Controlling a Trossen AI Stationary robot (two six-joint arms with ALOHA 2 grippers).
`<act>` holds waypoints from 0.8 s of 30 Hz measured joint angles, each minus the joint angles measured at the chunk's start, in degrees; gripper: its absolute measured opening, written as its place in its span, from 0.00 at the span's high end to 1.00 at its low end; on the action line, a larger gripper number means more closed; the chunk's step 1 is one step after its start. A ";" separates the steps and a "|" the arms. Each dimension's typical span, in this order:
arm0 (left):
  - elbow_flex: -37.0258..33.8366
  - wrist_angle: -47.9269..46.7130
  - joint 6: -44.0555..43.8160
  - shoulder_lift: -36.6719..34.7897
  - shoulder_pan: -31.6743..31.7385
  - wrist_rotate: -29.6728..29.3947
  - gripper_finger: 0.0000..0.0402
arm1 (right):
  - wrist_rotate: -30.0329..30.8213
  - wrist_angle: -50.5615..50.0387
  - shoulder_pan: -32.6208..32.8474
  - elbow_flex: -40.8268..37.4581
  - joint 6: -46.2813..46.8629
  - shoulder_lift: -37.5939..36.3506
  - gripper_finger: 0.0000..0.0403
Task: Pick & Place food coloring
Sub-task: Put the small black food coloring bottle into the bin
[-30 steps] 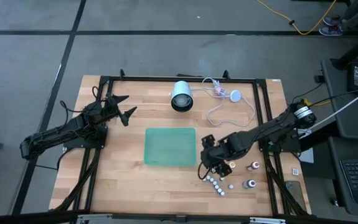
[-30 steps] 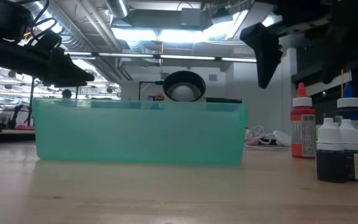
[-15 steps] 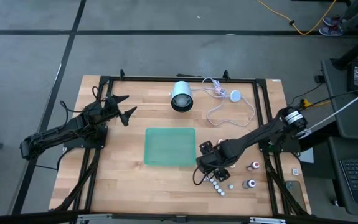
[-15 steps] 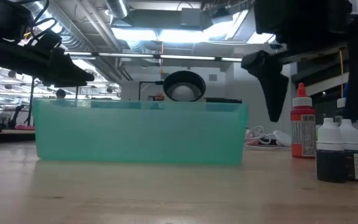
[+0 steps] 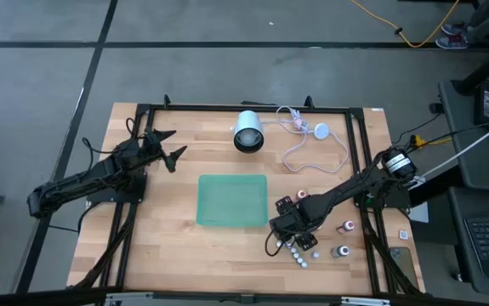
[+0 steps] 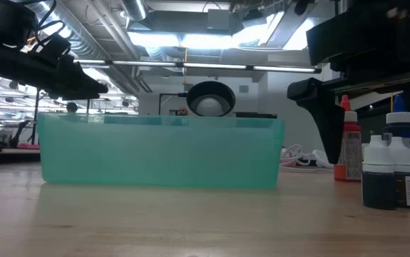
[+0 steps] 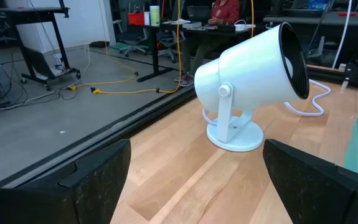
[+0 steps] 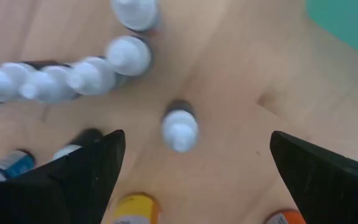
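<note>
The food coloring bottles [image 5: 299,255] stand upright in a cluster on the wooden table near its near-right part. In the right wrist view I see a row of white caps [image 8: 85,74], one lone white-capped bottle [image 8: 180,127], and blue, yellow and orange ones at the edge. The low view shows a red bottle [image 6: 349,143], a blue-capped one [image 6: 398,128] and dark white-capped ones [image 6: 379,175]. My right gripper [image 5: 283,240] hangs open over the cluster; its fingers [image 8: 91,168] stand on either side of the lone bottle, above it. My left gripper [image 5: 169,146] waits open at the far left.
A green translucent tray [image 5: 231,200] sits mid-table, just left of the bottles, and is seen as a wide wall in the low view [image 6: 162,153]. A white lamp [image 5: 248,132] and its white cable [image 5: 312,149] lie toward the far edge. Black frame rails border the table.
My right gripper has moved toward the near edge and down, from beside the tray's right edge to over the bottle cluster, staying open. In the low view its finger has dropped in front of the red bottle. The bottles have not moved.
</note>
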 joint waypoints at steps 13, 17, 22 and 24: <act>0.00 0.00 0.00 -0.01 0.00 0.01 0.10 | -0.57 0.48 -0.03 0.19 0.06 0.00 0.14; -0.01 0.00 0.00 -0.01 0.00 0.00 0.10 | -0.59 0.67 -0.03 0.21 0.20 0.00 0.24; 0.00 0.00 0.00 0.01 0.00 0.00 0.10 | -0.97 0.87 -0.03 0.21 0.26 -0.02 0.37; 0.00 0.00 0.00 -0.01 0.01 0.02 0.10 | -0.98 0.87 -0.03 0.21 0.39 -0.02 0.41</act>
